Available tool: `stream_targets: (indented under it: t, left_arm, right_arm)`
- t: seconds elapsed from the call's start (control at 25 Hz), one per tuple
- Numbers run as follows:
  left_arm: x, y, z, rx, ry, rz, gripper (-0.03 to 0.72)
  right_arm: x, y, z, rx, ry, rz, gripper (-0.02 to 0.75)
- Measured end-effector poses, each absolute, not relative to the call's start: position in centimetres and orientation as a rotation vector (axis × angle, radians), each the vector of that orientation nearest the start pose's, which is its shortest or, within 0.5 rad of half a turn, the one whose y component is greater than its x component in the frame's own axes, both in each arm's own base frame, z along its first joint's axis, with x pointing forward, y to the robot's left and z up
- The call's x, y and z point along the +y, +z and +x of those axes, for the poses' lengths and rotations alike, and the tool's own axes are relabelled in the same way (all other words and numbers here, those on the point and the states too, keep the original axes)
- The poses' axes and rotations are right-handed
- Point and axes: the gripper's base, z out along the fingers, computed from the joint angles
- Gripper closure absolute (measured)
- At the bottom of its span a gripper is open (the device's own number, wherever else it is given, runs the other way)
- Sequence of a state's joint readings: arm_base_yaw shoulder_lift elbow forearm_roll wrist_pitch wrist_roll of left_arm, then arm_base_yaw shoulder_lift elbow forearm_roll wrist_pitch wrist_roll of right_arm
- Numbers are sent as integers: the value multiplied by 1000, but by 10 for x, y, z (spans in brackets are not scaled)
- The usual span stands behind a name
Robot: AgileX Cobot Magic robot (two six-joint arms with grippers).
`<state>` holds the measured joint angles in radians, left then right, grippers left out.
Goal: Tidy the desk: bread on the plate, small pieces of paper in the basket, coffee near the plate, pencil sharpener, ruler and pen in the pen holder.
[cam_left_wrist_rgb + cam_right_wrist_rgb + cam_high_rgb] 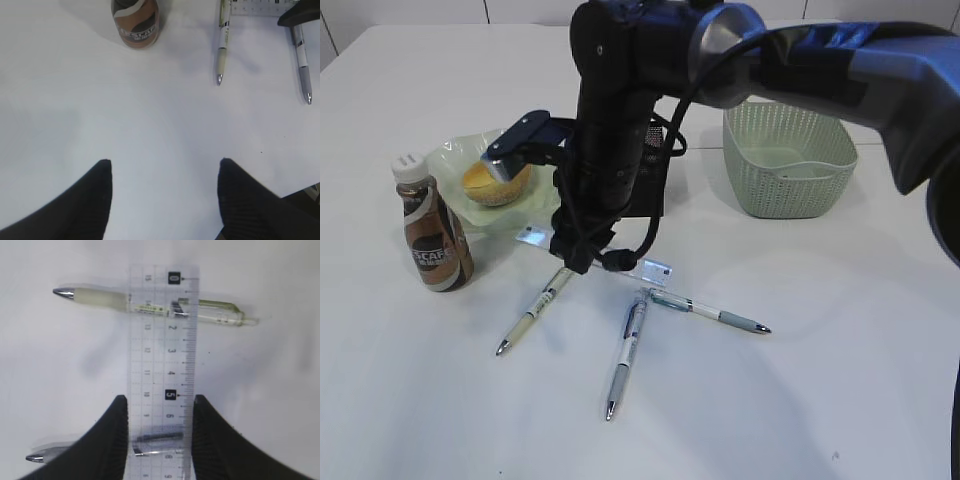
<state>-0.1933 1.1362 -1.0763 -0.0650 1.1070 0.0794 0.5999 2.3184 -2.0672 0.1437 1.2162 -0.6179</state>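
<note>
My right gripper (159, 402) is shut on the clear ruler (162, 340), with a finger against each long edge. Through the ruler I see a pale pen (100, 297). In the exterior view the right gripper (582, 255) points down at the ruler (655, 270), between the plate and the pens. The bread (496, 183) lies on the green plate (450, 155), and the coffee (432, 235) stands just left of it. My left gripper (165, 167) is open over bare desk (150, 110). The pencil sharpener and the small pieces of paper are out of view.
The green basket (788, 160) stands at the back right. The black pen holder (655, 185) is mostly hidden behind the right arm. Three pens (533, 310) (625, 355) (710, 312) lie fanned out in front of the gripper.
</note>
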Motion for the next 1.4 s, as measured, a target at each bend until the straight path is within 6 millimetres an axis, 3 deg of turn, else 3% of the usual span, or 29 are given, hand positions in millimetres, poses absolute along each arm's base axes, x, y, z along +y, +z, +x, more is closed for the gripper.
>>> stream_targets:
  t: [0.24, 0.32, 0.4, 0.56, 0.68, 1.04, 1.4]
  left_arm:
    - [-45, 344, 204, 2630, -124, 342, 222]
    - [-45, 344, 204, 2630, -124, 342, 222]
    - [-45, 344, 204, 2628, -125, 341, 222]
    - [-45, 344, 205, 2625, -119, 342, 222]
    - [-45, 344, 205, 2624, -116, 342, 222]
    - [-45, 345, 205, 2616, -115, 341, 222]
    - [-45, 345, 206, 2611, -114, 341, 222]
  right_arm:
    - [276, 238, 407, 2391, 205, -1472, 447]
    - [276, 238, 407, 2391, 205, -1472, 447]
    - [264, 260, 422, 2344, 247, -1347, 447]
    - [253, 269, 431, 2334, 302, -1269, 447]
    - [231, 284, 446, 2323, 431, -1131, 447]
    - [205, 292, 464, 2322, 406, -948, 447]
    - [203, 303, 481, 2191, 342, -753, 447]
